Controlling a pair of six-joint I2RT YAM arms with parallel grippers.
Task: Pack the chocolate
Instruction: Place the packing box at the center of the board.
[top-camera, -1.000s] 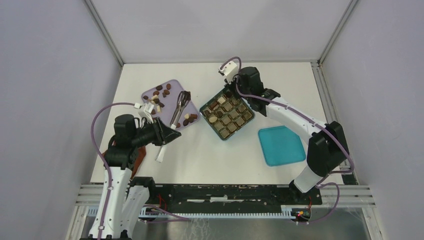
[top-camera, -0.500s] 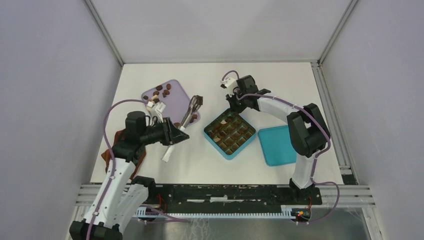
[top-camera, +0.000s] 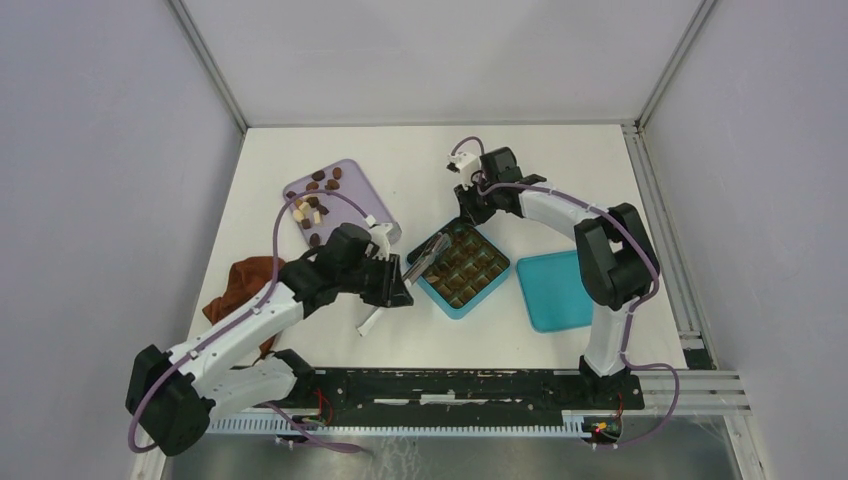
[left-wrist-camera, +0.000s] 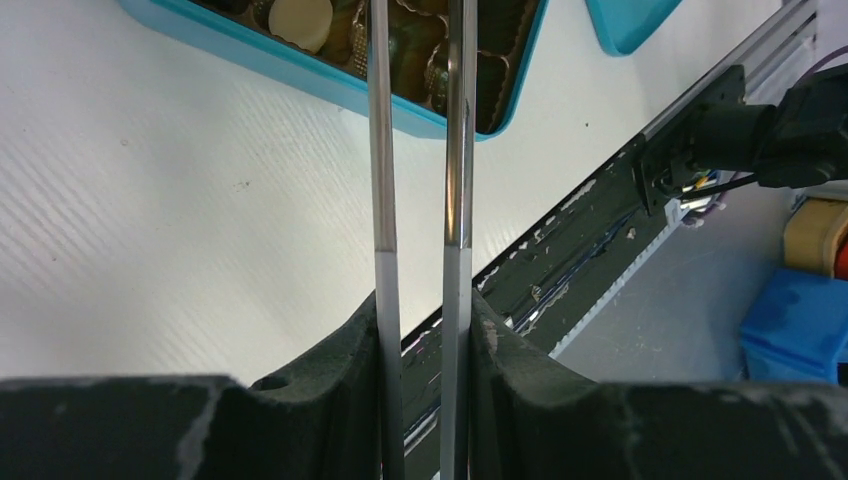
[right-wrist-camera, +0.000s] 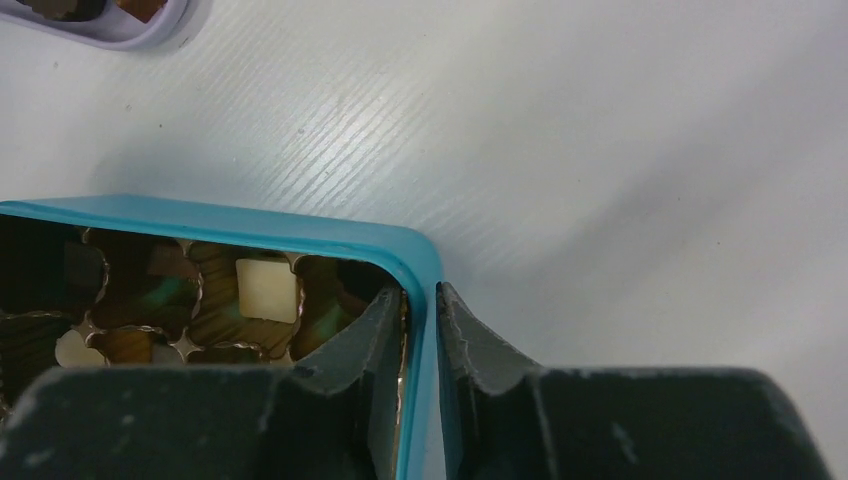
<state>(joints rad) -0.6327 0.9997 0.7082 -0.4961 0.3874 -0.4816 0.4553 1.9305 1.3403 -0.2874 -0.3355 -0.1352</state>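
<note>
The chocolate (top-camera: 332, 183), small dark brown, tan and cream bites, lies partly scattered on the shallow lilac plastic tray (top-camera: 355, 198) and partly in the cells of the teal square box (top-camera: 435, 298), though from above we cannot make out single pieces in the box. There the left gripper (top-camera: 402, 283) clamps slim metal tongs (top-camera: 428, 252) whose tips reach over the box's left corner. The right gripper (top-camera: 466, 212) sits at its far corner. The left arm covers part of a crumpled reddish-brown cloth (top-camera: 245, 280). A flat teal lid (top-camera: 560, 290) lies beside the box on the white table (top-camera: 400, 150), with pale walls around. In the left wrist view the tongs' two arms are cut off at the top edge, above a round cream piece. In the right wrist view the jaws straddle the box's corner wall; whether they press it we cannot tell.
</note>
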